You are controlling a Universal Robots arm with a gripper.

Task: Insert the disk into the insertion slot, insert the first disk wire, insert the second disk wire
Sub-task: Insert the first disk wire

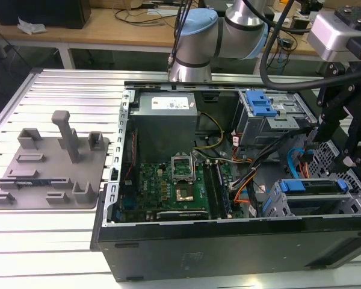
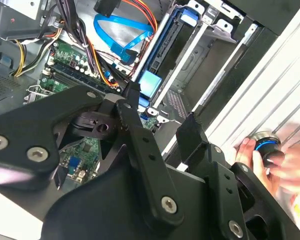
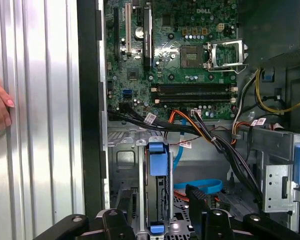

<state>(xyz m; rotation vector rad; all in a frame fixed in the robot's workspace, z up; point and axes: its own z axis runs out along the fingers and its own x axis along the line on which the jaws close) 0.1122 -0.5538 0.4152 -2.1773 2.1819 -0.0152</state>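
The disk, with its bright blue frame, sits inside the insertion slot, the low grey cage at the case's front corner on the exterior view's right. In the first wrist view the disk lies lengthwise in the cage, its blue tab toward the motherboard. My gripper hangs above that cage, open and holding nothing. Its black fingers are well clear of the disk's blue tab. A loose blue flat cable curls beside the cage. I cannot tell whether any wire is plugged into the disk.
A taller grey cage with a blue latch stands behind. A bundle of orange and black wires crosses between motherboard and cages. A person's hand rests on the ribbed table beside the case. A grey fixture plate lies at the exterior view's left.
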